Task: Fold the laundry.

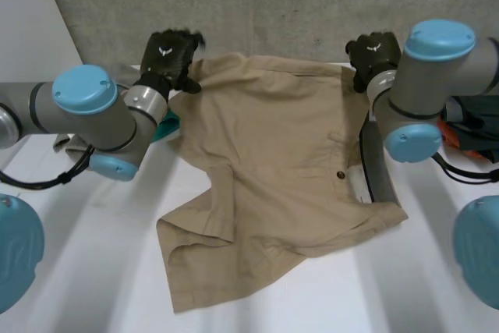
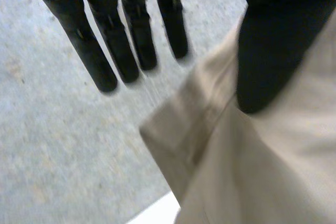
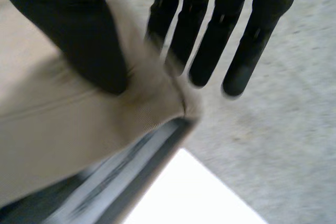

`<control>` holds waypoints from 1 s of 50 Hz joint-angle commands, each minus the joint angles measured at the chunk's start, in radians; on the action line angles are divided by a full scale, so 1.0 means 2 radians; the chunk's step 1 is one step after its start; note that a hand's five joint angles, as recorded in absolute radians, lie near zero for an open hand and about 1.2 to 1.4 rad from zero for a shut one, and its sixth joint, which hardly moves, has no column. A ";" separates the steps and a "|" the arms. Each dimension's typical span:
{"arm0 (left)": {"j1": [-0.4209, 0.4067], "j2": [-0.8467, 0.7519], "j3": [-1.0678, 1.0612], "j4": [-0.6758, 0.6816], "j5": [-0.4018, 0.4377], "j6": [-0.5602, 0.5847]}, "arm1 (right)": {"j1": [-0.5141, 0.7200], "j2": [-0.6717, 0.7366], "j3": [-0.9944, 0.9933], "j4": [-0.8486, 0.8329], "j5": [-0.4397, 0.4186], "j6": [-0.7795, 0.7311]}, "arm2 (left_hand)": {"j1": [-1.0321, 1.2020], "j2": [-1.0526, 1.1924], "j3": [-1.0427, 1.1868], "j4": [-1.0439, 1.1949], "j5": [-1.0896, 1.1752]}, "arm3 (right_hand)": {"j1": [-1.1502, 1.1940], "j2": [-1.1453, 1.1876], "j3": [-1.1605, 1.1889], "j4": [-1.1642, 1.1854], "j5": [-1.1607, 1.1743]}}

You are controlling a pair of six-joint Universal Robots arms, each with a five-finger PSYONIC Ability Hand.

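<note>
Head view: khaki shorts (image 1: pixel 273 161) spread out, the far end up in the air and the near part on the white table (image 1: pixel 437 271), waistband along the far edge, one leg reaching the near left. Left hand (image 1: pixel 168 56) at the far left waistband corner, right hand (image 1: pixel 373 54) at the far right corner. Dark grey panel (image 1: pixel 376 169) under the shorts' right edge.

Left wrist view: fingers (image 2: pixel 131 40) straight and wide, off the cloth; thumb (image 2: pixel 268 61) resting on it.

Right wrist view: fingers (image 3: pixel 210 40) straight, thumb (image 3: pixel 89 40) lying on the corner. No grasp.
</note>
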 commanded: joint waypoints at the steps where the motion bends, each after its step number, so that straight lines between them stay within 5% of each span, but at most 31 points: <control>1: -0.011 0.008 0.030 0.023 -0.018 -0.008 | 0.005 0.023 -0.054 -0.033 0.022 -0.029 | -0.175 -0.221 -0.225 -0.220 -0.218 | -0.292 -0.310 -0.322 -0.331 -0.319; 9: -0.028 0.145 -0.129 0.002 -0.024 0.002 | 0.000 -0.089 0.034 0.052 0.001 -0.041 | -0.175 -0.221 -0.225 -0.220 -0.218 | -0.292 -0.310 -0.322 -0.331 -0.319; 20: -0.057 0.315 -0.426 -0.070 -0.020 0.096 | -0.020 -0.232 0.268 0.146 -0.149 -0.077 | -0.110 -0.156 -0.160 -0.155 -0.153 | -0.292 -0.310 -0.322 -0.331 -0.319; 33: -0.093 0.237 -0.467 -0.019 -0.021 0.153 | -0.059 -0.331 0.558 0.081 -0.206 -0.148 | 0.035 -0.011 -0.015 -0.010 -0.008 | -0.292 -0.310 -0.322 -0.331 -0.319; 39: -0.084 0.188 -0.424 0.018 -0.025 0.157 | -0.084 -0.351 0.626 0.018 -0.207 -0.149 | 0.436 0.389 0.385 0.390 0.392 | -0.280 -0.298 -0.310 -0.319 -0.307; 50: -0.016 0.156 -0.377 0.032 -0.072 0.212 | -0.123 -0.411 0.673 0.003 -0.238 -0.166 | 0.436 0.390 0.386 0.391 0.393 | -0.265 -0.283 -0.295 -0.304 -0.292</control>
